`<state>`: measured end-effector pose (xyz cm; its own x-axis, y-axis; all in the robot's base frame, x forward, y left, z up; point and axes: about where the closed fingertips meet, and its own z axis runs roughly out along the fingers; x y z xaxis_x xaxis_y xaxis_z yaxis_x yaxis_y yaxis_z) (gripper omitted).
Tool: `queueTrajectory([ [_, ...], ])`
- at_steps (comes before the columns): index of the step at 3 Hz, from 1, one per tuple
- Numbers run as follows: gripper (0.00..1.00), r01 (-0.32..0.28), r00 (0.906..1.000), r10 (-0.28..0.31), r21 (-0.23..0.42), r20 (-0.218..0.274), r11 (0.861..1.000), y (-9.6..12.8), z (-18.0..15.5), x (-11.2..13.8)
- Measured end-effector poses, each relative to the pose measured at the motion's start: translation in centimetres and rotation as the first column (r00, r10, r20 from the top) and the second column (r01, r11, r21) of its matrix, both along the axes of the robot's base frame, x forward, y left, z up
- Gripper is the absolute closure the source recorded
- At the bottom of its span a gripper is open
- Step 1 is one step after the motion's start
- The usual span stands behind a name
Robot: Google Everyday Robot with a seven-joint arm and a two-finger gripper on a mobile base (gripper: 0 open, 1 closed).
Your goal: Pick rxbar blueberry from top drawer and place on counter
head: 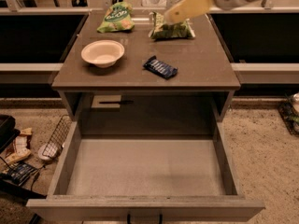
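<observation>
The rxbar blueberry [160, 67], a small dark blue bar, lies flat on the counter [205, 64], right of the white bowl. The gripper [175, 14] is raised at the top right, well above and behind the bar, with one pale yellow finger [189, 5] showing over a green snack bag. It holds nothing that I can see. The top drawer [145, 167] is pulled fully open below the counter and its grey floor is bare.
A white bowl [103, 53] sits at the counter's left. Two green snack bags [116, 17] [172, 30] lie at the back. A wire basket [56, 139] and loose clutter [16, 153] lie on the floor to the left of the drawer.
</observation>
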<state>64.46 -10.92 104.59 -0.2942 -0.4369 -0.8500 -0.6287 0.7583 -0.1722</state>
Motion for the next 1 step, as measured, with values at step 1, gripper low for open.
queueTrajectory([
  [1, 0.00, 0.092, 0.9930, -0.102, 0.147, 0.060, 0.985, -3.97, 1.11, -3.25],
])
